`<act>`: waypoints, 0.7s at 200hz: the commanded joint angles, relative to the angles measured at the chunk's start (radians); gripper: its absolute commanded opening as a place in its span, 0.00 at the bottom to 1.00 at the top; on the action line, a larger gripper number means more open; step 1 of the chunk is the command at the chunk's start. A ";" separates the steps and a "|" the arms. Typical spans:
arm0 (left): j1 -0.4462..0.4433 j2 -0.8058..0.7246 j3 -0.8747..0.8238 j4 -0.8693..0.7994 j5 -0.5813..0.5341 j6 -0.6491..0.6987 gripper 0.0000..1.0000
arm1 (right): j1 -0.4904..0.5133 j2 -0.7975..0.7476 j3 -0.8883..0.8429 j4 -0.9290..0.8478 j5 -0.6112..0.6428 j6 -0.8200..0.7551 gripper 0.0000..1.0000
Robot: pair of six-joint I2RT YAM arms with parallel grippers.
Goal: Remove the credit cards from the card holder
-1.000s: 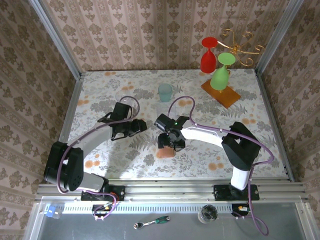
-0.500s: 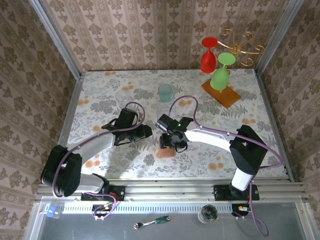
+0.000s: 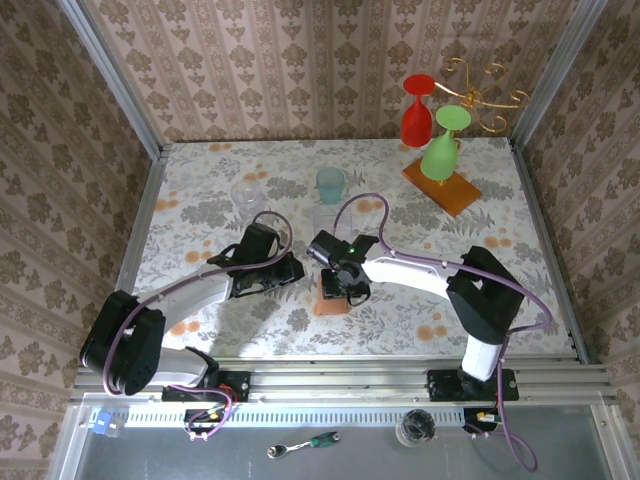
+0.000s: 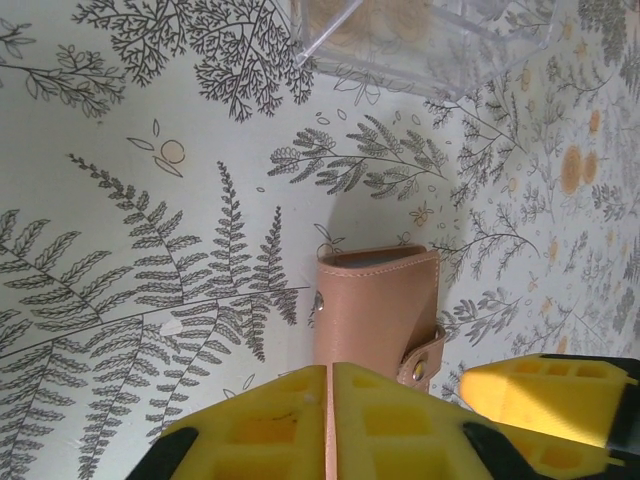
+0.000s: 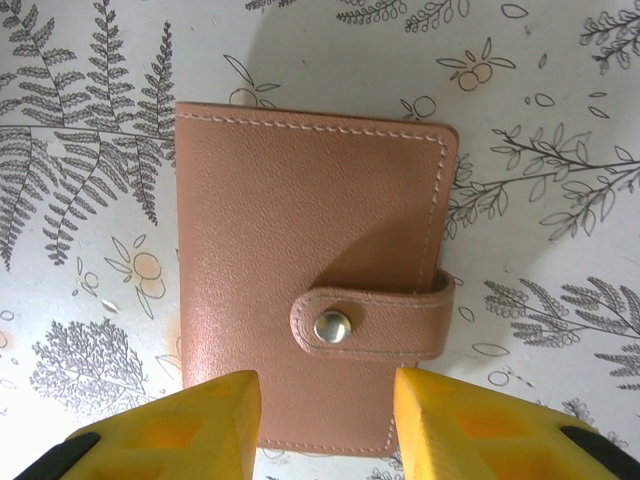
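Note:
The card holder [image 5: 300, 220] is a tan leather wallet lying flat on the patterned table, folded, with its snap strap [image 5: 370, 322] fastened. The credit cards are hidden. My right gripper [image 5: 325, 385] hangs open over the holder's near end, its yellow fingers apart by less than the holder's width. In the left wrist view the card holder [image 4: 375, 310] lies just past my left gripper [image 4: 329, 372], whose yellow fingers are pressed together with only a thin tan line between them. From above, the left gripper [image 3: 297, 268] sits just left of the right gripper [image 3: 336, 284], with the card holder [image 3: 330, 302] below the right one.
A teal cup [image 3: 329, 184] and a clear glass [image 3: 248, 192] stand behind the arms. A wooden slab [image 3: 441, 185] at the back right carries a stand with a red glass [image 3: 416, 110] and a green glass [image 3: 440, 150]. A clear box [image 4: 430, 40] lies beyond the holder.
My left arm has swung right toward the card holder and its fingers have come together. The right gripper's fingers have narrowed over the holder.

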 commanded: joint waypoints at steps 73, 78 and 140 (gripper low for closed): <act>-0.001 0.014 0.013 0.006 0.007 -0.011 0.12 | 0.005 0.089 0.092 -0.076 0.038 -0.046 0.39; -0.001 0.013 0.011 0.007 0.006 -0.011 0.12 | 0.004 0.092 0.095 -0.079 0.038 -0.047 0.39; 0.000 -0.008 -0.015 0.013 0.005 -0.017 0.12 | 0.003 0.111 0.117 -0.096 0.052 -0.057 0.39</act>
